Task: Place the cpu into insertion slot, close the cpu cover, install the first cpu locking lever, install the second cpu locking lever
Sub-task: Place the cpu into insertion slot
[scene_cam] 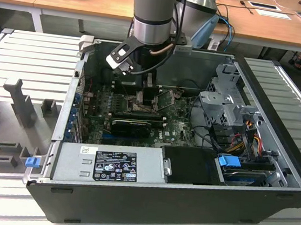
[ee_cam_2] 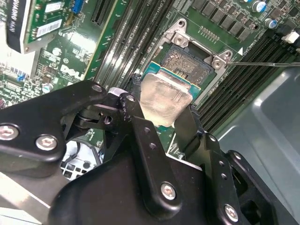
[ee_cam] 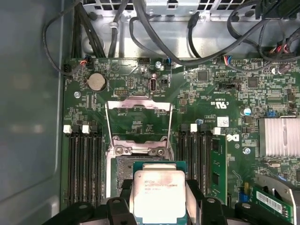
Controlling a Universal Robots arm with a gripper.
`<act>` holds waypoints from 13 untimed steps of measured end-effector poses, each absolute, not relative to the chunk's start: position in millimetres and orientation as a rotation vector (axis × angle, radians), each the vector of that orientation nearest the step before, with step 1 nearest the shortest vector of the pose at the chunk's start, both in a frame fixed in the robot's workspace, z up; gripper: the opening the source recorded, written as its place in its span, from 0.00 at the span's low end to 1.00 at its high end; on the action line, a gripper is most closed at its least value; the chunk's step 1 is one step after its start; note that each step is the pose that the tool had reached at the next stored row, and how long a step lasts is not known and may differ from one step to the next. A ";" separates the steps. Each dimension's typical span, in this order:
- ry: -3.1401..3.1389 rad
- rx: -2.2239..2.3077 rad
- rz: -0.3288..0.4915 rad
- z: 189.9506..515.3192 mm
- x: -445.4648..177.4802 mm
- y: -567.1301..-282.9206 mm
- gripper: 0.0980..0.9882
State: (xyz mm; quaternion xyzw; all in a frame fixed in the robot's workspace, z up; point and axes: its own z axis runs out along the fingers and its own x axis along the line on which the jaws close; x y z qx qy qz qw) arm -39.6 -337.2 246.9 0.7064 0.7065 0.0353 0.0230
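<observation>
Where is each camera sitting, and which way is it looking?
Exterior view: off the arm, above the open computer case, looking down into it; the arm's grey wrist shows.
First wrist view: on the arm, looking straight down on the green board; the gripper shows, holding the cpu.
Second wrist view: on the arm, slanting along the black fingers toward the insertion slot.
Both wrist views share the cpu, gripped near the slot.

The tool (scene_cam: 145, 90) hangs inside the open computer case (scene_cam: 156, 205).
</observation>
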 end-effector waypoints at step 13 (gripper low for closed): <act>2.205 2.173 0.112 224.9 -45.4 -327.6 0.48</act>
